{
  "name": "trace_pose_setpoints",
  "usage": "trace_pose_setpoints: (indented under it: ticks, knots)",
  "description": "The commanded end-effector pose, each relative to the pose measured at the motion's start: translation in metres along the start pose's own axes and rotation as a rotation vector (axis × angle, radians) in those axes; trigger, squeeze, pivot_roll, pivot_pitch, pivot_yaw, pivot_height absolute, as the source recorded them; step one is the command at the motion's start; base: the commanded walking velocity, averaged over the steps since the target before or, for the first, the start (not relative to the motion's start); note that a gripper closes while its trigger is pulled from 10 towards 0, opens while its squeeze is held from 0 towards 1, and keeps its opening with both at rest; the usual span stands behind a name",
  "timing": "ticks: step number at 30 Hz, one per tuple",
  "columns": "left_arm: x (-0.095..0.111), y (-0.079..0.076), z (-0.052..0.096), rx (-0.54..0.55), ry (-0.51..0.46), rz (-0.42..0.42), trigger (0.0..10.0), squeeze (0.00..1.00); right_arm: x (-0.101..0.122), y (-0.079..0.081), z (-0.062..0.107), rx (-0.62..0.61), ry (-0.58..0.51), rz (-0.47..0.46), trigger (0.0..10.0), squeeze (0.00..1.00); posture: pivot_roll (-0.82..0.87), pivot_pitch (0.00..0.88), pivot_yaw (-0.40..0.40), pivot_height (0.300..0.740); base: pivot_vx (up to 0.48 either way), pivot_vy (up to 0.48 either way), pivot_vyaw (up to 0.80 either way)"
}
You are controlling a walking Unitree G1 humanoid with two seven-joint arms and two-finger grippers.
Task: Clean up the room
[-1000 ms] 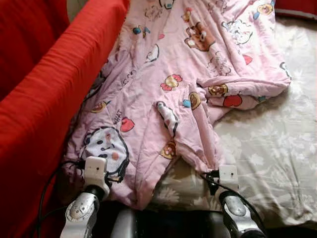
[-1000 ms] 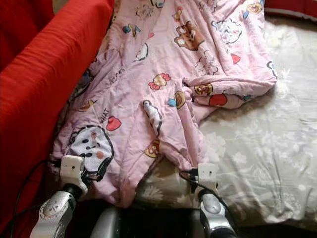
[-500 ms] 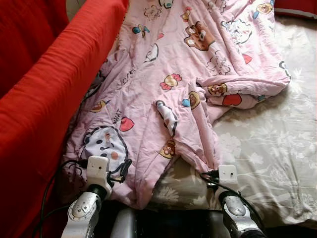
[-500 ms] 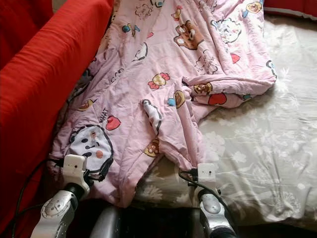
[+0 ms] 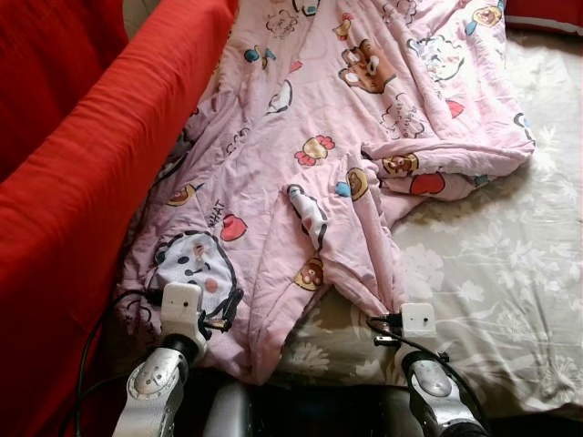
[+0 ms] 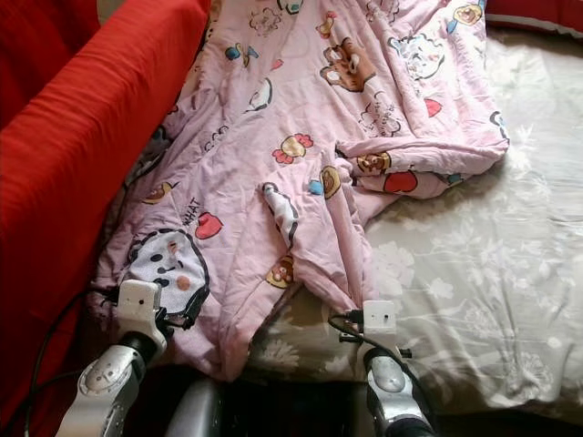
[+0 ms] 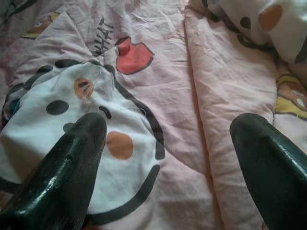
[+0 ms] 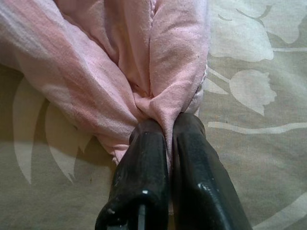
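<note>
The right gripper (image 8: 165, 125) was seen pressed together on a bunched corner of the pink cartoon-print quilt (image 5: 301, 173), the fabric being pinched between its two black fingers (image 8: 144, 163) at the quilt's near edge. The left gripper (image 7: 165, 129) was held spread wide, its fingertips (image 7: 84, 132) poised just above the quilt's white spotted cartoon patch (image 7: 72, 143); whether the fabric was touched by them could not be told. In the head views the left gripper's wrist (image 5: 180, 309) was found at the quilt's near left corner, and the right gripper's wrist (image 5: 417, 320) at the quilt's near right corner. The quilt was laid on a bed covered by a beige floral sheet (image 5: 492, 273), which was left bare to the right of the quilt. A red upholstered bed side (image 5: 82, 182) was set along the quilt's left edge. The quilt's long axis was run from the grippers away toward the far end of the bed, leaning a little to the right, and a fold (image 5: 446, 164) was turned over at the quilt's right side.
</note>
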State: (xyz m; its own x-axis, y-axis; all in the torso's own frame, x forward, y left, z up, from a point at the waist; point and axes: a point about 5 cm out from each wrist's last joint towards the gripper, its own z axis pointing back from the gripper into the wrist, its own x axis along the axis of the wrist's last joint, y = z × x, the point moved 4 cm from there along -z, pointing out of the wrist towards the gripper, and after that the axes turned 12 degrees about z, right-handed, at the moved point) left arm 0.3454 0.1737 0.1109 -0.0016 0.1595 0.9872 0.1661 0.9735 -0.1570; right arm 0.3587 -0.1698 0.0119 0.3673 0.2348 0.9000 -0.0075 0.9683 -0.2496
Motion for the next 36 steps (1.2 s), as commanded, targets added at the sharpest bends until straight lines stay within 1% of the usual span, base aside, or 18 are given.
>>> trace_pose_setpoints:
  ticks: [1, 6, 8, 10, 11, 16, 20, 21, 22, 29, 32, 36]
  knots:
    - [-0.015, 0.007, 0.006, 0.026, 0.046, 0.022, 10.0, 0.00, -0.024, 0.005, 0.007, 0.006, 0.076, -0.024, 0.0, 0.00, 0.08, 0.390, 0.070, 0.618, 0.000, 0.000, 0.00]
    - [-0.018, 0.009, -0.002, 0.039, 0.043, 0.034, 10.0, 0.00, -0.018, -0.003, 0.008, -0.034, 0.021, -0.070, 0.0, 0.00, 0.06, 0.333, 0.057, 0.618, 0.000, 0.000, 0.00]
    - [-0.018, 0.009, -0.002, 0.039, 0.043, 0.034, 10.0, 0.00, -0.018, -0.003, 0.008, -0.034, 0.021, -0.070, 0.0, 0.00, 0.06, 0.333, 0.057, 0.618, 0.000, 0.000, 0.00]
    - [-0.023, 0.012, -0.005, 0.057, 0.054, 0.035, 10.0, 0.00, -0.015, -0.009, 0.009, -0.064, -0.024, -0.089, 0.0, 0.00, 0.03, 0.296, 0.051, 0.618, 0.000, 0.000, 0.00]
    - [-0.024, 0.013, -0.006, 0.062, 0.057, 0.035, 10.0, 0.00, -0.014, -0.011, 0.009, -0.072, -0.034, -0.093, 0.0, 0.00, 0.03, 0.296, 0.051, 0.618, 0.000, 0.000, 0.00]
    - [-0.028, 0.017, -0.009, 0.080, 0.063, 0.038, 10.0, 0.00, -0.012, -0.023, 0.013, -0.122, -0.089, -0.140, 0.0, 0.00, 0.01, 0.239, 0.043, 0.618, 0.000, 0.000, 0.00]
    - [-0.028, 0.018, -0.015, 0.090, 0.061, 0.040, 10.0, 0.00, -0.009, -0.025, 0.015, -0.128, -0.127, -0.158, 0.0, 0.00, 0.00, 0.206, 0.039, 0.618, 0.000, 0.000, 0.00]
    - [-0.028, 0.018, -0.016, 0.091, 0.059, 0.041, 10.0, 0.00, -0.009, -0.025, 0.015, -0.124, -0.130, -0.160, 8.4, 0.00, 0.00, 0.203, 0.038, 0.618, 0.000, 0.000, 0.00]
    - [-0.028, 0.018, -0.018, 0.091, 0.056, 0.041, 10.0, 0.00, -0.008, -0.025, 0.015, -0.123, -0.133, -0.164, 10.0, 0.00, 0.00, 0.199, 0.038, 0.618, 0.000, 0.000, 0.00]
    - [-0.030, 0.016, -0.022, 0.089, 0.052, 0.044, 10.0, 0.00, -0.001, -0.022, 0.014, -0.111, -0.165, -0.194, 10.0, 0.00, -0.01, 0.173, 0.036, 0.618, 0.000, 0.000, 0.00]
    - [-0.031, 0.017, -0.023, 0.091, 0.054, 0.043, 10.0, 0.00, 0.002, -0.020, 0.013, -0.100, -0.170, -0.194, 10.0, 0.00, -0.01, 0.164, 0.033, 0.638, 0.000, 0.000, 0.00]
    - [-0.033, 0.019, -0.022, 0.097, 0.057, 0.043, 10.0, 0.00, 0.001, -0.019, 0.013, -0.095, -0.166, -0.191, 10.0, 0.00, -0.02, 0.154, 0.031, 0.653, 0.000, 0.000, 0.00]
